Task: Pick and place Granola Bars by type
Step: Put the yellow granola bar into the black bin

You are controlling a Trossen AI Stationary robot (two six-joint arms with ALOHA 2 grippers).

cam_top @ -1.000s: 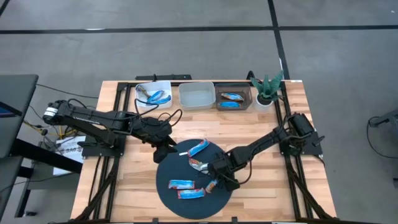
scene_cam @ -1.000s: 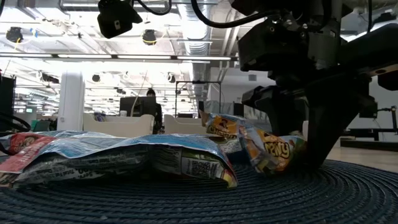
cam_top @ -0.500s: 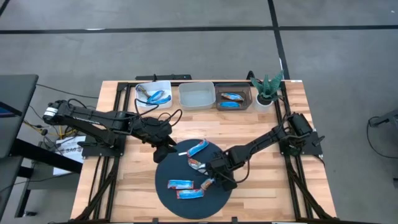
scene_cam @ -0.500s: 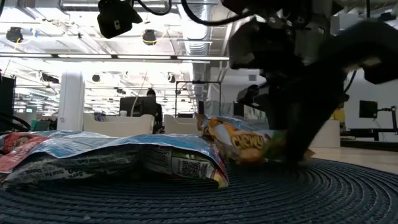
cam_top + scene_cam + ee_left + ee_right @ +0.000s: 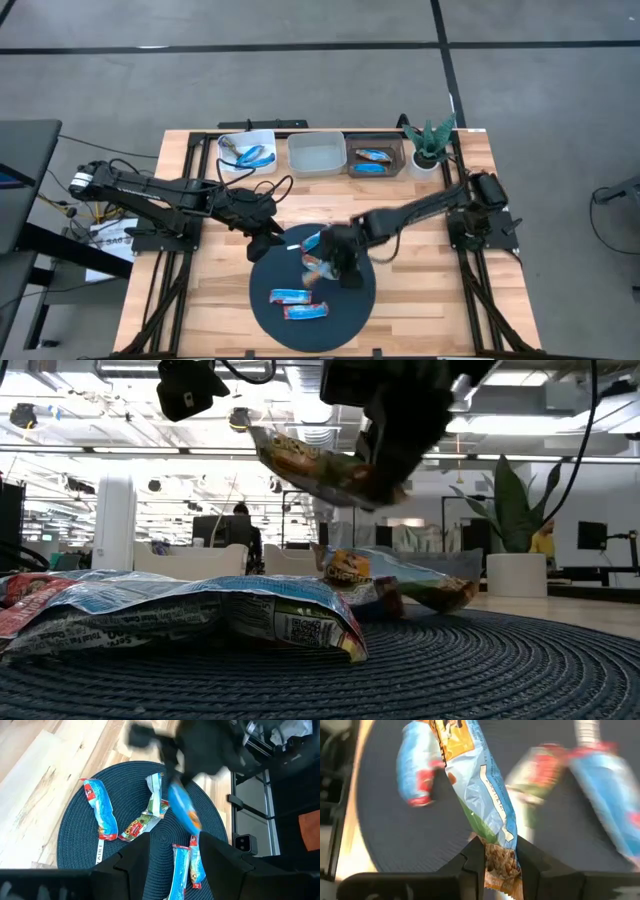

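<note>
**High view: right gripper carries one bar above the mat**

High view shows the right gripper (image 5: 338, 262) above the round dark-blue woven mat (image 5: 262, 300), near its middle. In the right wrist view its two dark fingers (image 5: 472, 861) pinch the end of a light-blue granola bar with an orange and green print (image 5: 479, 795), and the low view shows this bar (image 5: 320, 465) clear of the mat, hanging tilted. The left gripper (image 5: 268, 240) waits at the mat's far-left edge; the left wrist view shows its fingers spread w/ nothing between.

Other blue wrapped bars lie on the mat: two near its front (image 5: 293, 296), one beside the right gripper (image 5: 315, 241). Behind the mat stand three bins: a white bin w/ blue bars (image 5: 247, 152), a clear bin that looks empty (image 5: 316, 153), and a dark bin w/ blue bars (image 5: 375, 160).

The step in hand seems to be the carry to a bin. To do it well the grip should stay firm, since only the wrapper's end is held and the bar may swing or slip; approx. slow travel, then release low inside the bin of matching type.

Writing: on a lying bar (image 5: 360, 575) the letters "Che…" can be read in yellow; the rest is too blurred.
</note>
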